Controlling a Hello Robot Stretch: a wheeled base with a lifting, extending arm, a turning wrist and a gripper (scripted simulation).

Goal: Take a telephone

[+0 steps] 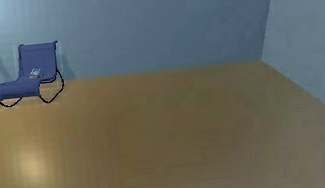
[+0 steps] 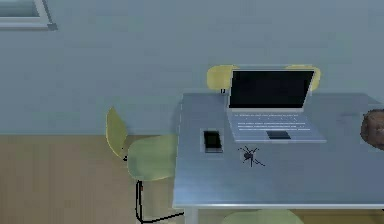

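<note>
A small flat dark slab (image 2: 212, 141), shaped like a telephone, lies on the grey table (image 2: 300, 175) in the arm side view, left of the open laptop (image 2: 272, 108). Just to its right on the tabletop sits a small black spindly thing (image 2: 250, 155). In the forward view, a small grey object (image 1: 35, 72) rests on the seat of a blue lounge chair (image 1: 28, 76) at the far left.
Yellow chairs stand around the table: one on its left (image 2: 140, 155), two behind it (image 2: 222, 76), another at the bottom edge (image 2: 262, 216). A brown object (image 2: 375, 127) sits at the table's right end. The forward view has open wooden floor (image 1: 165, 132) bounded by blue walls.
</note>
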